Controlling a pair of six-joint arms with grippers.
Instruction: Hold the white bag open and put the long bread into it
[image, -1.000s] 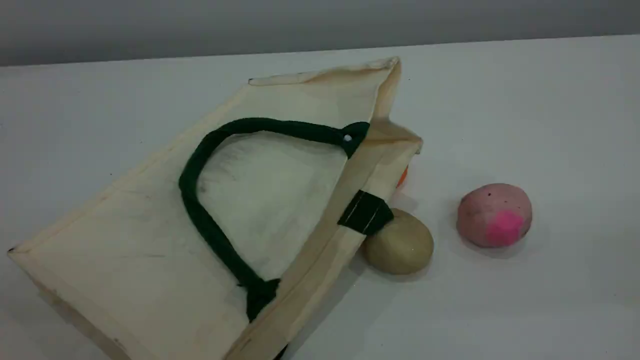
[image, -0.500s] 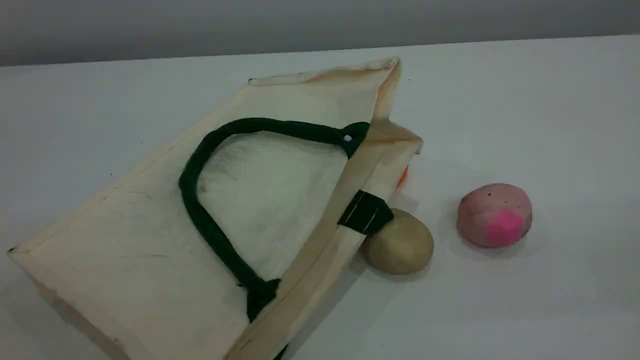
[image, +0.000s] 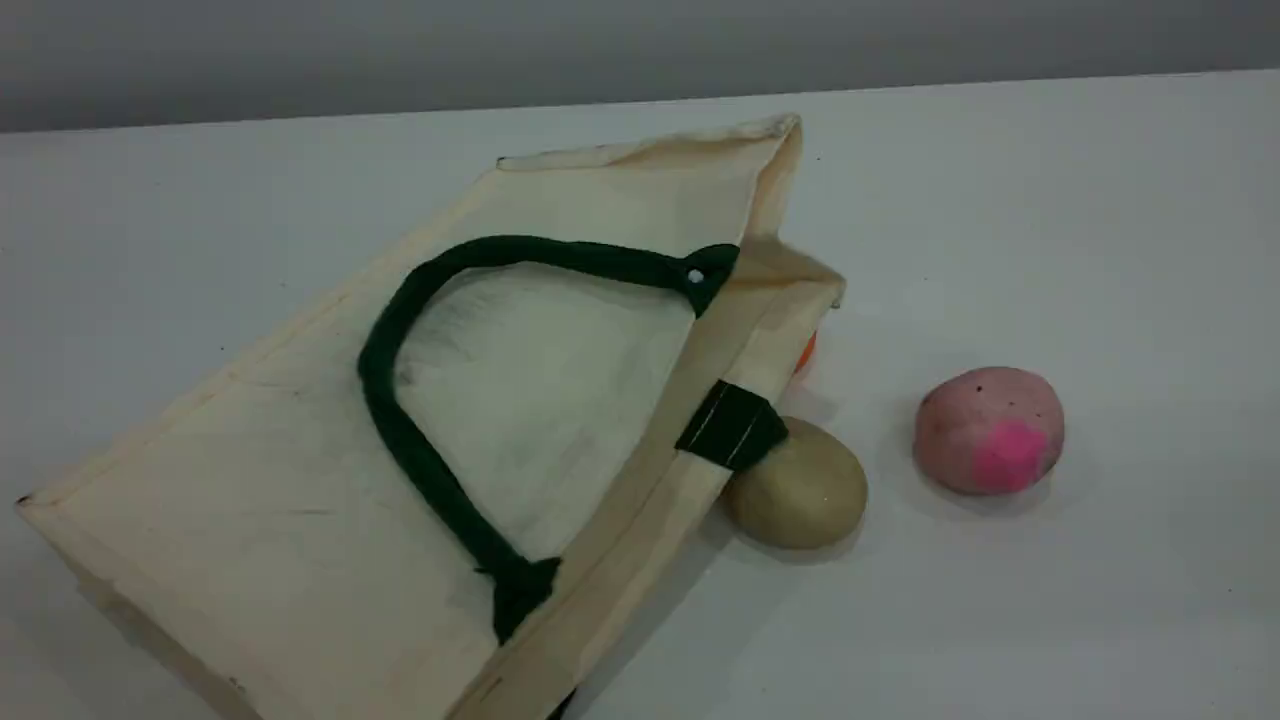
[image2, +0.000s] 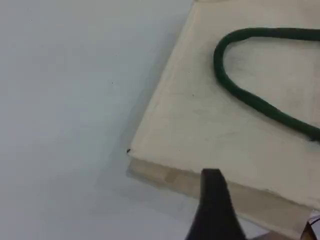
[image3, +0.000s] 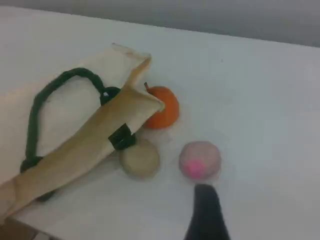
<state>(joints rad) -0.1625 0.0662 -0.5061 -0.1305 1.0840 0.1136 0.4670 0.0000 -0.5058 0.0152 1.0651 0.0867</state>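
Scene view: the white bag (image: 300, 480) lies flat on the desk (image: 1100, 250), filling the left and middle, its mouth edge running from about 12 o'clock down to 6 o'clock. One green handle (image: 400, 440) lies looped on the bag's upper face. A beige lump (image: 800, 490) sits at the mouth edge, touching the bag's hem at the green handle patch (image: 732, 425). At 3 o'clock from the lump, apart from it, rests a pink ball (image: 990, 428). A sliver of orange fruit (image: 806, 352) peeks from behind the mouth edge. Neither arm shows here, and the long bread is not visible.

Left wrist view: the left pincer (image2: 216, 210) shows one dark fingertip at 6 o'clock, hanging over the bag's bottom edge, with nothing visible in its hold; the pincer is shut. The bag (image2: 225, 130) fills the right side, its handle (image2: 235, 85) curving at 1 o'clock. Bare desk (image2: 65, 100) lies at 9 o'clock.

Right wrist view: the right pincer (image3: 206, 215) shows one dark fingertip at 6 o'clock, above the desk (image3: 265, 100), just below the pink ball (image3: 200, 160); it too is shut and empty. The beige lump (image3: 140, 159) sits at 9 o'clock from the ball, the orange fruit (image3: 162, 107) at 12 o'clock from the lump, both touching the bag (image3: 75, 145). The long bread cannot be seen in any view.
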